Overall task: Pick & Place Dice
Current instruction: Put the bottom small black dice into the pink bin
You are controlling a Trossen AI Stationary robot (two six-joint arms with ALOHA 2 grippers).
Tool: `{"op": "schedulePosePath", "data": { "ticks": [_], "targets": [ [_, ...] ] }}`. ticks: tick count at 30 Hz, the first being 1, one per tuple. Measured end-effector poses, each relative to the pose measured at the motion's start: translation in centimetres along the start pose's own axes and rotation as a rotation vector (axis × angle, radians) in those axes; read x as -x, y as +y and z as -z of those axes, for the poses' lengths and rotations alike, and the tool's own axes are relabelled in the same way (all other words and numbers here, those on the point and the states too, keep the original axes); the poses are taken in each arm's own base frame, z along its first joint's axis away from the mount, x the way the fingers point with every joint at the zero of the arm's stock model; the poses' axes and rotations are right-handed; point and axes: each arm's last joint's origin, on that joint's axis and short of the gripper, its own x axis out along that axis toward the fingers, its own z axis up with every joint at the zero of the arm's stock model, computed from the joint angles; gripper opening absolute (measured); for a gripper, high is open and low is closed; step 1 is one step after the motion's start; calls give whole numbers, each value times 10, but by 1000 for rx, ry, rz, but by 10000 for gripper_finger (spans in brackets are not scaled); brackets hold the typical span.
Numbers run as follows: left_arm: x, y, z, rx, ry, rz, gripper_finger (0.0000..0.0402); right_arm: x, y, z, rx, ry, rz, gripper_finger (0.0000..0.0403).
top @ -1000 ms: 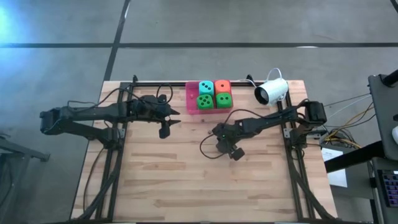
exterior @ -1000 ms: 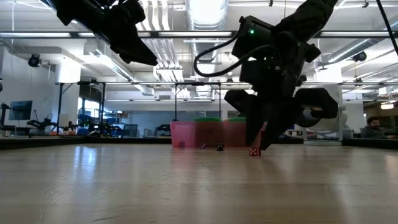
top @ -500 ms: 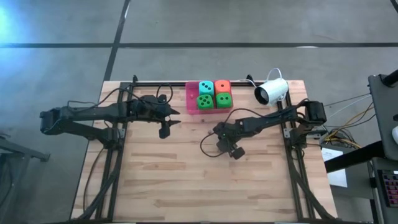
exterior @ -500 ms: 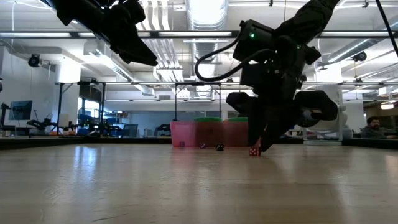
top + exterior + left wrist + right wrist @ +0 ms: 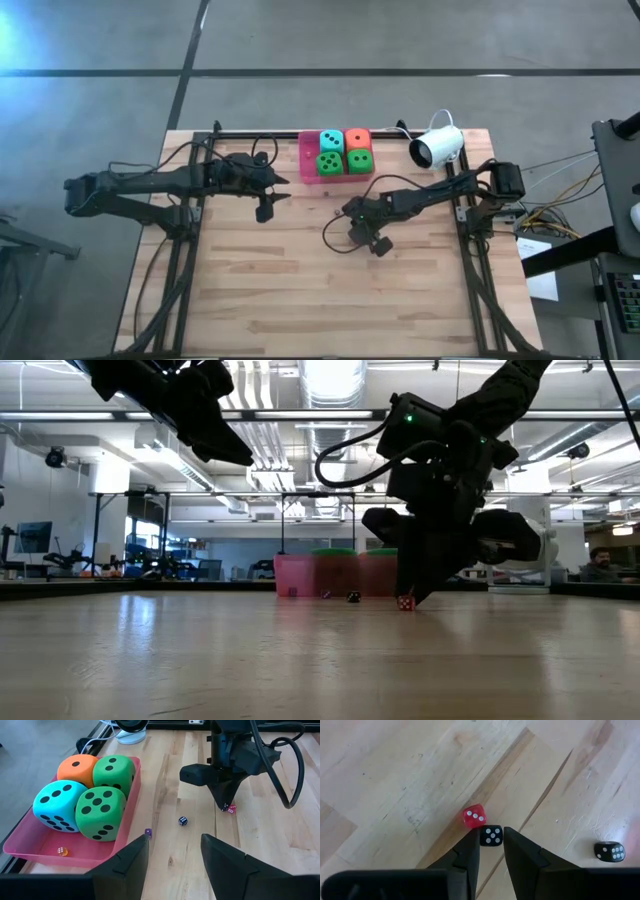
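Observation:
Four big foam dice, teal (image 5: 59,804), orange (image 5: 77,767) and two green (image 5: 100,811), sit in a pink tray (image 5: 27,851) at the table's far edge. Small dice lie on the wood in front of it: a black one (image 5: 491,835), a red one (image 5: 474,817) touching it, and a dark one (image 5: 609,851) farther off. My right gripper (image 5: 491,842) points steeply down at the table's middle (image 5: 358,226), shut on the black die. My left gripper (image 5: 175,855) hangs open above the table, left of the tray (image 5: 273,197), with nothing between its fingers. My right gripper pinches the small black die by two opposite sides (image 5: 483,836) between its fingertips. The fingers slant down onto it from above. The die rests flat on the wood, five pips up, with the red die against its far corner.
A small purple die (image 5: 148,832) and a dark blue die (image 5: 183,821) lie on the wood near the tray. A small orange die (image 5: 62,851) lies inside the tray. A white camera (image 5: 437,147) stands at the far right. The near half of the table is bare wood.
In the low view my right gripper's fingers have drawn closer together down at the table beside the red die. The hand has stayed where it was. My left arm has kept still.

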Motion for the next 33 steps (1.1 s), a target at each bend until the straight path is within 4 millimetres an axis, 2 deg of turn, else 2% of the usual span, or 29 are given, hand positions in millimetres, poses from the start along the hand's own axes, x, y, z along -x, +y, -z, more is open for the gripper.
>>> {"op": "schedulePosePath", "data": {
  "ticks": [15,33],
  "targets": [
    [0,0,0,-2,0,0,161,0,-1,-1,12,-7,6,55],
    [0,0,0,-2,0,0,191,0,-2,-2,32,-5,23,54]
  ]
}}
